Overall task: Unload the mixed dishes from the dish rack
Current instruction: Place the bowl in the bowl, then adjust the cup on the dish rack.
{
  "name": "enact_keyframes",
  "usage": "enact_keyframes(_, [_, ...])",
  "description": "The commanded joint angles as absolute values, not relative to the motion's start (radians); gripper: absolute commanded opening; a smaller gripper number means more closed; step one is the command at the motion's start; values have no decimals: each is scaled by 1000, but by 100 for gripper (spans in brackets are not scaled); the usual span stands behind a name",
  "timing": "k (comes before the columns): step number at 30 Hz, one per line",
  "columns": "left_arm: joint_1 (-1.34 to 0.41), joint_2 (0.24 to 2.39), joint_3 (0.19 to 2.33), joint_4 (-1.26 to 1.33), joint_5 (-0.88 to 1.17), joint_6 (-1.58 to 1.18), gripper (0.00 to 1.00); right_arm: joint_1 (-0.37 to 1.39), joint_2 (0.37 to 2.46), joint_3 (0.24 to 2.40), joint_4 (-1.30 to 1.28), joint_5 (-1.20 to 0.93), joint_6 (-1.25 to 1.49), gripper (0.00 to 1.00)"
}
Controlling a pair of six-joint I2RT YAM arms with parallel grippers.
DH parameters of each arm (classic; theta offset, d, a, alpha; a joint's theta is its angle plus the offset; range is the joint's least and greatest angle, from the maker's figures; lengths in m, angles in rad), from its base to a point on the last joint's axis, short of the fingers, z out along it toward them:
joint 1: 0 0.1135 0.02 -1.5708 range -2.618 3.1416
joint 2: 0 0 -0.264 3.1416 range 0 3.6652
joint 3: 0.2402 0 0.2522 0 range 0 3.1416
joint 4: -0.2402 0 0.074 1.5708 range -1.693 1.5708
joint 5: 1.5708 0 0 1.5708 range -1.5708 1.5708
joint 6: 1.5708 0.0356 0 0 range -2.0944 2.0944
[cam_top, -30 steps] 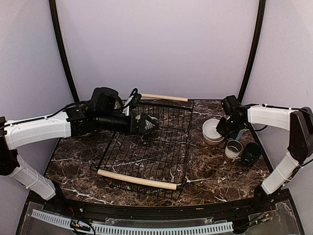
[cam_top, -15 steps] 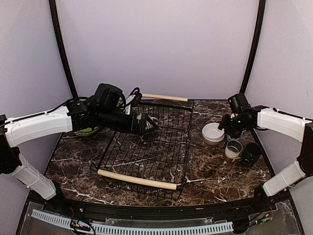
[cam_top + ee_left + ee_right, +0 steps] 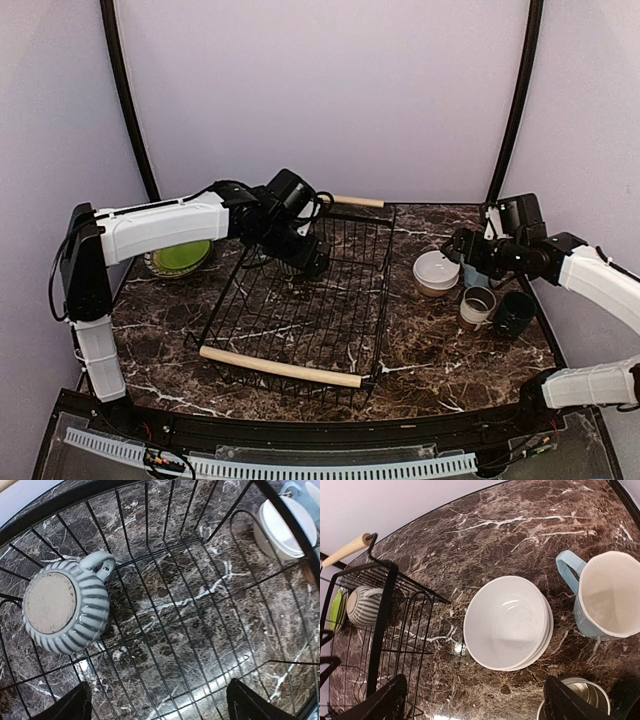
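Note:
The dish rack (image 3: 310, 300), a black wire basket with wooden rod handles, stands mid-table. A grey-striped mug (image 3: 65, 607) lies upside down on the rack floor (image 3: 165, 605), up and left of my open left gripper (image 3: 160, 705), which hovers over the rack's back left part (image 3: 308, 262). Nothing is between its fingers. My right gripper (image 3: 475, 707) is open above stacked white bowls (image 3: 507, 622), clear of them. A light-blue mug (image 3: 605, 592) stands upright right of the bowls. In the top view the right gripper (image 3: 455, 245) hangs just behind the bowls (image 3: 435, 270).
Green plates (image 3: 180, 257) are stacked left of the rack. A small white-brown cup (image 3: 478, 305) and a dark mug (image 3: 515, 312) stand near the right edge. The rack's far wooden handle (image 3: 347, 550) and wire wall (image 3: 382, 625) lie left of the bowls.
My right gripper opened, left a white bowl on the stack and rose. My left arm swung round over the rack's back, its gripper staying open above the striped mug.

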State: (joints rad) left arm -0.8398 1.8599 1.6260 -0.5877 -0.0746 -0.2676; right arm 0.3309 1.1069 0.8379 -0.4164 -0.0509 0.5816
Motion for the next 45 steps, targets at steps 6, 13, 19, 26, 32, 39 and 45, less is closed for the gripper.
enact_keyframes(6, [-831,2049,1889,-774,-388,-127,99,328,996,794,-377,-65,515,99])
enact_keyframes(13, [-751,2176,2022,-819,-295,-141,99,328,986,770,-365,-72,534,99])
enact_keyframes(19, [-744,2261,2088,-840,-278,-120,99,328,965,748,-368,-55,528,99])
enact_keyframes(26, [-758,2319,2126,-915,-182,-131,87,328,947,751,-369,-51,525,99])
enact_keyframes(32, [-832,2293,2109,-1001,-203,-148,82,328,948,746,-359,-60,530,99])
enact_keyframes(39, [-889,2193,1995,-1033,-208,-187,81,328,960,750,-351,-67,530,99])
enact_keyframes(45, [-896,2112,1993,-1028,-218,-196,82,328,962,759,-351,-65,526,99])
